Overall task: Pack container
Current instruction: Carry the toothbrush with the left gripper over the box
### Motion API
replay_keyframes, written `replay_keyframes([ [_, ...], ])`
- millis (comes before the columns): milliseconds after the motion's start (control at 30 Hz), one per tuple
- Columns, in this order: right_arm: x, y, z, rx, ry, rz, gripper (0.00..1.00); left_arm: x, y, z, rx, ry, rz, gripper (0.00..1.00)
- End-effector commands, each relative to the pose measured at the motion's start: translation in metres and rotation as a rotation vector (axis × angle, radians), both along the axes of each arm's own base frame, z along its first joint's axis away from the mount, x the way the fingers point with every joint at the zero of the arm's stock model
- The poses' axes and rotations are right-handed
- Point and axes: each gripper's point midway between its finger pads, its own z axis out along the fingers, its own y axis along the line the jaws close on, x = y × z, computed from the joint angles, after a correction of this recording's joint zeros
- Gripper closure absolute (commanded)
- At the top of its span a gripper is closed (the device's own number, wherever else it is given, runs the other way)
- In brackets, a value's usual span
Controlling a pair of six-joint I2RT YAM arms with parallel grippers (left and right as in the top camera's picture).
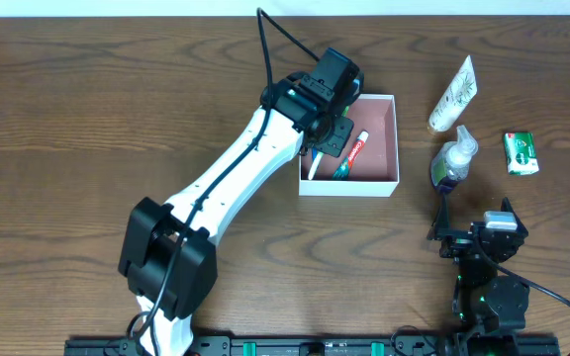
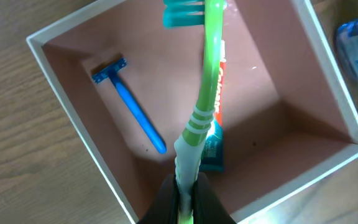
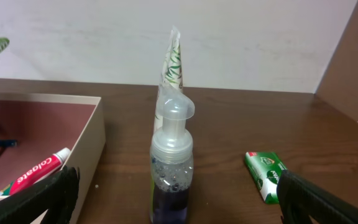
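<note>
Observed container (image 1: 379, 143) sitting open-topped on bench (image 1: 87, 99), right of bench centre in the overhead view, white walls upright, pink-brown floor exposed. Logged two loose items on that floor: blue razor (image 2: 132, 106) lying flat toward one side wall, head pointing to a corner; red and white toothpaste tube (image 2: 215, 134) lying flat near the middle, partly hidden under the toothbrush in the left wrist view. Found left end effector (image 2: 185, 202) positioned over the container's left side, clenched on the white lower handle of a green toothbrush (image 2: 204, 93). Noted toothbrush reaching across the container above the toothpaste tube, teal bristle head near the far wall; could not tell whether the head touched floor or wall. Found right end effector (image 3: 178, 177) released, fingers spread wide, grasping nothing, above the bench and apart from the container. Recorded three items outside the container on the bench: clear pump bottle (image 3: 171, 168) with dark liquid, upright, directly ahead of the right end effector; white leaf-printed tube (image 1: 453, 94) just behind it; green packet (image 1: 521, 153) lying flat farther out.
</note>
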Motion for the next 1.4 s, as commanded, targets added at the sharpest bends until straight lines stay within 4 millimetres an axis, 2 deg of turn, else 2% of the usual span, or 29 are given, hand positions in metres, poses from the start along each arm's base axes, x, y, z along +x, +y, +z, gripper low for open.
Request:
replay_keyframes([
  [0, 0.000, 0.004, -0.001, -0.011, 0.001, 0.016, 0.01, 0.003, 0.004, 0.002, 0.002, -0.009, 0.032, 0.94],
  [300, 0.000, 0.004, -0.001, -0.011, 0.001, 0.016, 0.01, 0.014, -0.004, 0.008, -0.040, -0.048, 0.053, 0.93],
  [400, 0.000, 0.004, -0.001, -0.011, 0.001, 0.016, 0.01, 0.018, -0.007, 0.011, -0.056, -0.068, 0.054, 0.89],
  [733, 0.000, 0.004, -0.001, -0.011, 0.001, 0.016, 0.01, 0.011, 0.000, 0.005, -0.028, -0.031, 0.056, 0.89],
  [1133, 0.000, 0.004, -0.001, -0.011, 0.001, 0.016, 0.01, 0.040, -0.018, 0.024, -0.125, -0.159, 0.062, 0.89],
  [1233, 0.000, 0.004, -0.001, -0.011, 0.001, 0.016, 0.01, 0.045, -0.012, 0.020, -0.118, -0.152, 0.077, 0.89],
  [1367, 0.000, 0.004, -0.001, -0.011, 0.001, 0.016, 0.01, 0.043, 0.004, 0.003, -0.079, -0.102, 0.101, 0.89],
])
